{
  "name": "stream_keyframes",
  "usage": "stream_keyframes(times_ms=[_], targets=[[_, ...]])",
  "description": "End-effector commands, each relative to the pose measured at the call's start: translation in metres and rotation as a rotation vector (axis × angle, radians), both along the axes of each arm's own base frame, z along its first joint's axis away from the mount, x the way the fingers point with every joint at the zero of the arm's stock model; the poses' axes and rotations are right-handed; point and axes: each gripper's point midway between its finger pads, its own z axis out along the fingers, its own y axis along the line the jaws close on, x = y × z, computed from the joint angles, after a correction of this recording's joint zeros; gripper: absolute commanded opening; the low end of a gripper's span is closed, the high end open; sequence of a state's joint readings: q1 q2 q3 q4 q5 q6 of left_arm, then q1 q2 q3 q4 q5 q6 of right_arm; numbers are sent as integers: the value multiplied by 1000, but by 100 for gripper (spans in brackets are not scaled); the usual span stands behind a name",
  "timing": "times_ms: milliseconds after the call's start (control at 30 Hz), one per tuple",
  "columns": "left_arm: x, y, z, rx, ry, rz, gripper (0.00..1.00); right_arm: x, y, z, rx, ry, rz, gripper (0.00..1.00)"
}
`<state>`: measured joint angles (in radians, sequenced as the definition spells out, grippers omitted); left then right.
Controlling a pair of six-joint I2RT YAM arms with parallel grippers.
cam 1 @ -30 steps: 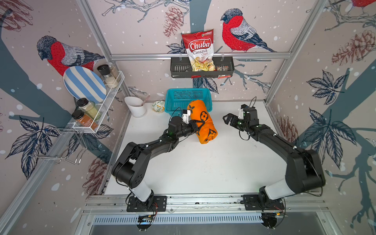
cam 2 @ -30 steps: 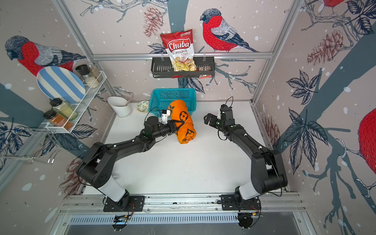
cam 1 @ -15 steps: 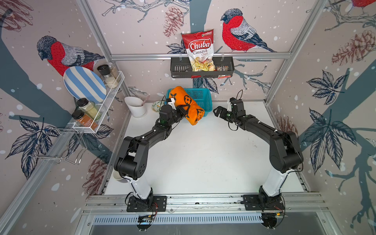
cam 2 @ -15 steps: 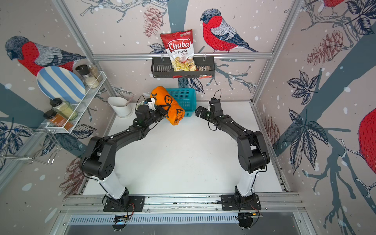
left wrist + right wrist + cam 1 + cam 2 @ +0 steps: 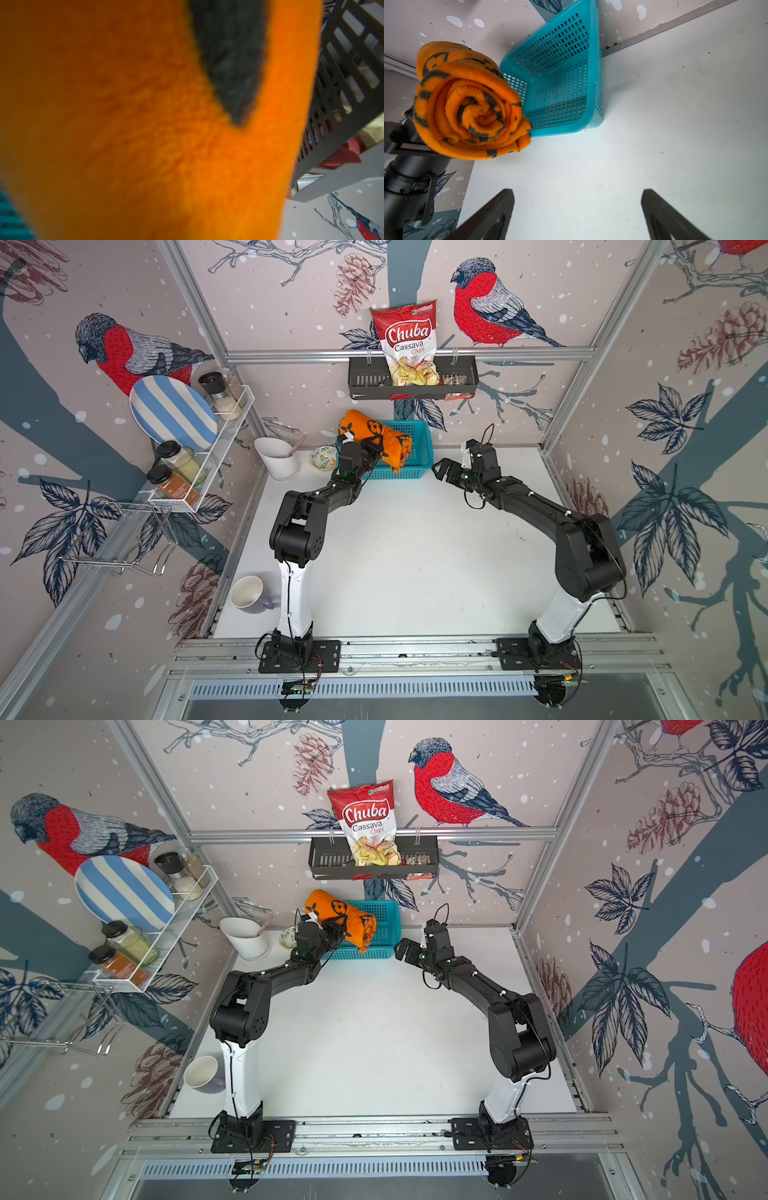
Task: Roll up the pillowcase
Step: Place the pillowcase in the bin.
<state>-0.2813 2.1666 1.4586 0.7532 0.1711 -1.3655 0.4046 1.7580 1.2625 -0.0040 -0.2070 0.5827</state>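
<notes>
The left gripper (image 5: pixel 369 447) has its jaws pinched into the pillowcase (image 5: pixel 376 432), but the fingers are buried in the pile and cannot be made out. The left wrist view is almost filled by blurred, fuzzy orange fabric with one dark pointed patch. The right gripper (image 5: pixel 577 209) has its jaws spread wide with nothing between them, over the bare white table (image 5: pixel 654 124). Only its two dark fingertips (image 5: pixel 492 214) show, cut off at the edge of the right wrist view. The pillowcase is a thick plush roll, bright orange with black print. Its spiral end faces the right wrist camera, and a loose outer edge lies along the underside. It is held off the table over the left part of the basket (image 5: pixel 419 448), a teal rectangular tub of perforated plastic standing against the back wall. Whether the roll touches the rim cannot be told. Higher on that wall, a dark slotted metal rack (image 5: pixel 361 381) holds a glossy red chips bag (image 5: pixel 409 344) and a few small packets too small to make out.
</notes>
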Motion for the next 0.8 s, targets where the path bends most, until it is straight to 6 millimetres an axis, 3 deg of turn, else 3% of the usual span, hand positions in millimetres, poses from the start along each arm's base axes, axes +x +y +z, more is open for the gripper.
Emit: stream_keyframes(times_ms=[0,133,300,467,600,700,767], targets=[[14,6,16,-73,-51,63,36,-1,0,4,8,-12,-3,100],[30,-2,13,-78,-50,62,37,-4,-1,0,14,-2,-5,100],[45,-14,29,-169,-121,35,36,-8,-1,-9,20,20,-1,100],[53,-29,14,-208,-96,11,35,-8,-2,-13,20,32,-1,100],[55,-26,-4,-168,-39,49,39,-9,-4,-10,18,26,-5,100],[56,-25,-17,-173,-3,62,55,-10,-4,-11,20,29,-8,100],[56,-25,-25,-178,17,60,75,-10,-5,-12,19,34,-9,100]])
